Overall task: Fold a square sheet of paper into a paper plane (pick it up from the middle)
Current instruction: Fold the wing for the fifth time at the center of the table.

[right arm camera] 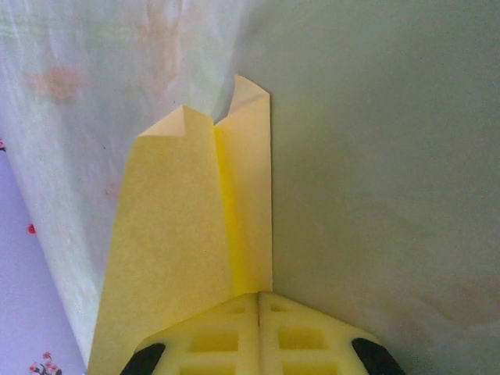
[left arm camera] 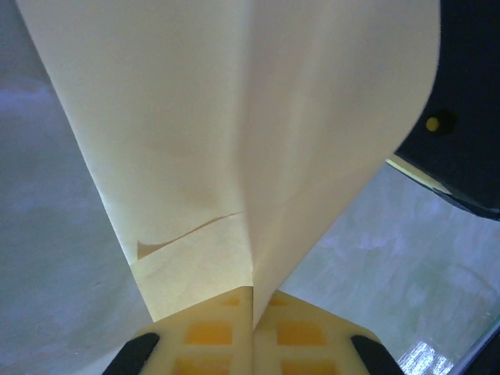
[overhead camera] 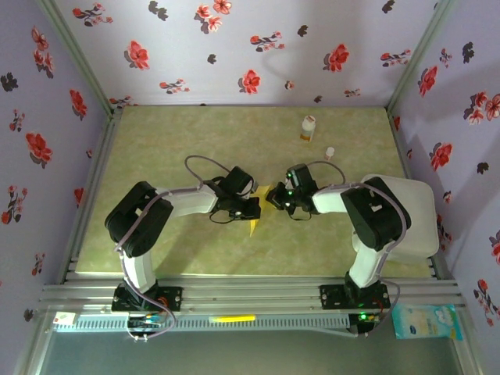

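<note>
The mustard-yellow sheet of paper hangs above the middle of the table, folded into a narrow, layered shape whose point aims toward the near edge. My left gripper is shut on it from the left. In the left wrist view the paper rises from the closed pads with a centre crease and a flap edge. My right gripper is shut on it from the right. In the right wrist view the folded layers stand up from the closed pads, with two small folded corners at the top.
A small white-and-orange bottle stands at the back of the green table, with a small white cap near it. A white board lies at the right edge. Flowered walls close in three sides.
</note>
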